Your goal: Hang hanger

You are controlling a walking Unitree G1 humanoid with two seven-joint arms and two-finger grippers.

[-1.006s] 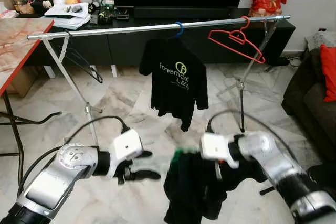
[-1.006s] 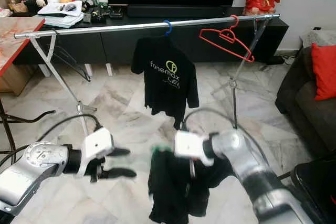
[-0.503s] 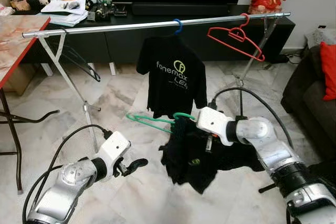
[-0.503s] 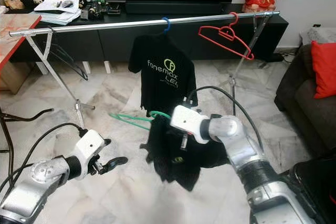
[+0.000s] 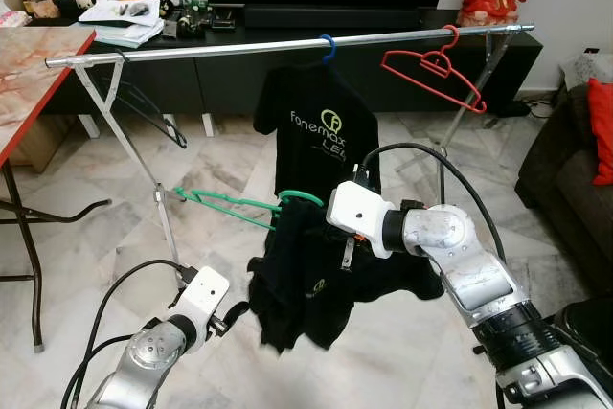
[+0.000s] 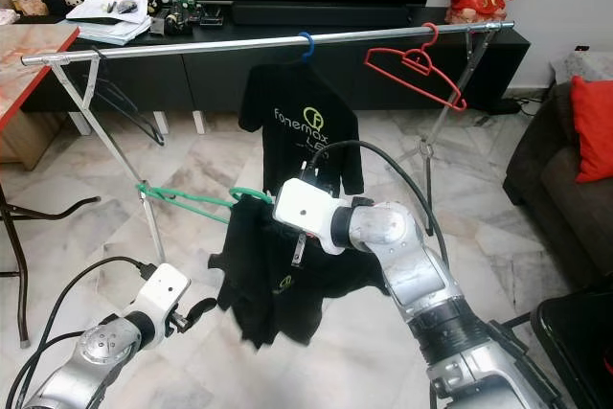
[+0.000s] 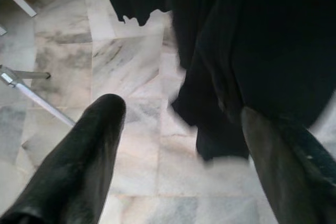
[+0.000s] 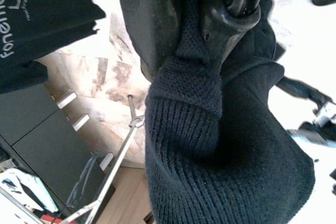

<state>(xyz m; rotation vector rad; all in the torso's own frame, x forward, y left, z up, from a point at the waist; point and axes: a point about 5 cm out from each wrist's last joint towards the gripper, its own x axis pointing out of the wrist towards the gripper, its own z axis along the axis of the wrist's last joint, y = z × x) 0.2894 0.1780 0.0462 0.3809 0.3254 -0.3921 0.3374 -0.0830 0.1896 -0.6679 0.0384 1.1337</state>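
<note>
Nearest to us, at about seven o'clock, our left hand [image 5: 233, 311] is hanging low over the marble floor [image 5: 115, 237], its two black fingers [image 7: 84, 166] spread well apart and gripping nothing; the hem of the dark garment [image 5: 306, 280] is drooping just beyond its fingertips.

A little farther out, near the centre, our right hand [image 5: 347, 246] is closed on the collar of that dark garment, the knitted fabric bunched tight between its fingers [image 8: 231, 14]. The green hanger [image 5: 239, 204] is sitting inside the garment's neck, right beside this hand: its hook is curling up just at the hand's ten o'clock, and its bare green arm is sticking out toward nine o'clock, well away from the hand. The garment is dangling from the hand, clear of the floor.

Beyond, at twelve o'clock, the metal clothes rail [image 5: 239, 48] is running across, above and apart from the green hanger. A black printed T-shirt [image 5: 321, 136] is hanging from it on a blue hook, and a red hanger [image 5: 431, 69] is tilting at one o'clock.
</note>
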